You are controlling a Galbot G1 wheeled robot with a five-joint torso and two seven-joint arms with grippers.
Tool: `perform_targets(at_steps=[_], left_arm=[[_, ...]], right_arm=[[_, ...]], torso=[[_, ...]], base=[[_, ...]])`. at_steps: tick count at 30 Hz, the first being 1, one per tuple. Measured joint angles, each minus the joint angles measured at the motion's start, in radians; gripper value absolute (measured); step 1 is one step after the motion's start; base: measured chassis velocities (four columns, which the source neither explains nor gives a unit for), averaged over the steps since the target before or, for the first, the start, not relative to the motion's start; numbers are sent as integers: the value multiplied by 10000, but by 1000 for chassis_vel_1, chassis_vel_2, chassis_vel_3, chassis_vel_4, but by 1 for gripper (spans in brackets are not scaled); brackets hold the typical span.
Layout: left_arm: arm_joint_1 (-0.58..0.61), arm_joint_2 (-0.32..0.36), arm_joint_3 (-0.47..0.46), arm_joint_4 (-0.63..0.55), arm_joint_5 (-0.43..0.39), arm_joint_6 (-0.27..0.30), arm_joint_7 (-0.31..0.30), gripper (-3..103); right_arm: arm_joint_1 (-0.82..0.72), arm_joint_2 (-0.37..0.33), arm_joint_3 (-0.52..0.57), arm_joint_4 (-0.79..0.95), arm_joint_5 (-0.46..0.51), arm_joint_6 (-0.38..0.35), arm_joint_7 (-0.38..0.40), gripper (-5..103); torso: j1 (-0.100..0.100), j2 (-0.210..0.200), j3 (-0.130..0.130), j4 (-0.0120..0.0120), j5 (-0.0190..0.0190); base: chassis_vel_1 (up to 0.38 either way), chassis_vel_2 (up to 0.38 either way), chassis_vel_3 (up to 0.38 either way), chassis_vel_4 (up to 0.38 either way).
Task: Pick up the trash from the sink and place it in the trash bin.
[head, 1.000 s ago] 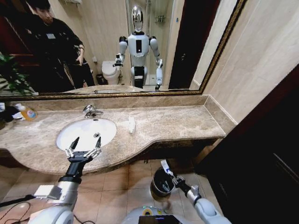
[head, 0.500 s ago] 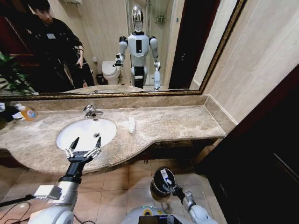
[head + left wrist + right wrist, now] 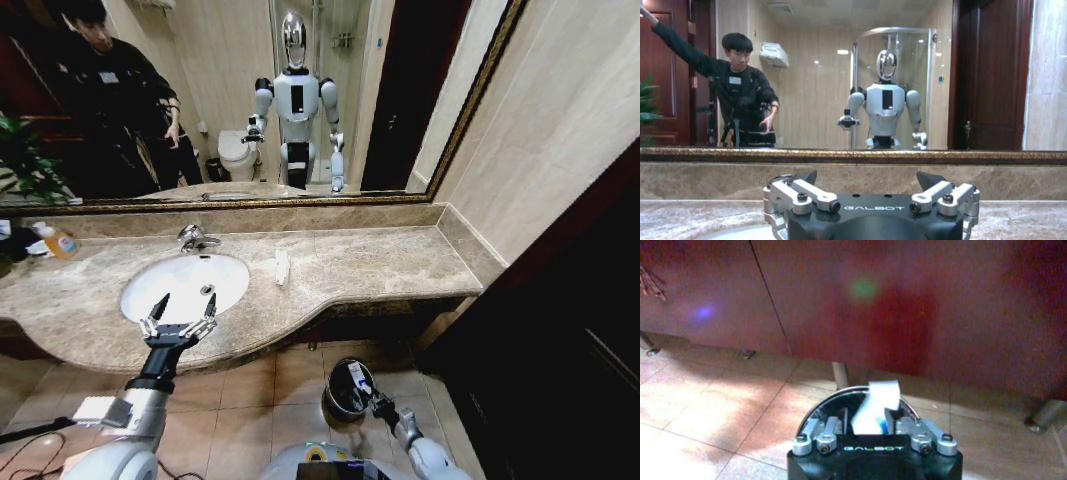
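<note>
My right gripper hangs low over the trash bin, a small black bin with a shiny rim on the floor tiles. It is shut on a piece of trash, a white tube with blue print. In the right wrist view the tube sticks out between the jaws of this gripper, above the bin's rim. The left gripper is open, held just above the front edge of the white oval sink. Its two fingers are spread with nothing between them.
A white tube lies on the marble counter to the right of the sink. A chrome faucet stands behind the basin. A bottle with an orange label sits at the far left. A mirror runs along the back wall.
My right gripper has come down with the tube, lower over the bin's opening. The left arm has stayed still.
</note>
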Motion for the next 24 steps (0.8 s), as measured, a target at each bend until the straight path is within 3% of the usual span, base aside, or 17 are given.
perform_targets(at_steps=[1, 7, 13, 15, 18, 24], left_arm=[[0, 0, 0, 0, 0, 0, 0, 100], [0, 0, 0, 0, 0, 0, 0, 100], [0, 0, 0, 0, 0, 1, 0, 100], [0, 0, 0, 0, 0, 0, 0, 100], [0, 0, 0, 0, 0, 0, 0, 100], [0, 0, 0, 0, 0, 0, 0, 100]], right_arm=[[-2, 10, -4, 5, -12, 1, 4, 39], [-36, 74, -31, 37, -143, 1, 1, 66], [-9, 101, -40, 1, -150, -4, -2, 83], [15, 100, -46, -3, -145, -24, -6, 93], [31, 87, -46, 6, -122, -40, -7, 99], [6, 21, -46, 72, -76, -51, 4, 100]], torso=[[0, 0, 0, 0, 0], [0, 0, 0, 0, 0], [0, 0, 0, 0, -1], [0, 0, 0, 0, 0], [0, 0, 0, 0, 0], [0, 0, 0, 0, 0]], base=[[0, 0, 0, 0], [0, 0, 0, 0], [0, 0, 0, 0], [0, 0, 0, 0], [0, 0, 0, 0], [0, 0, 0, 0]])
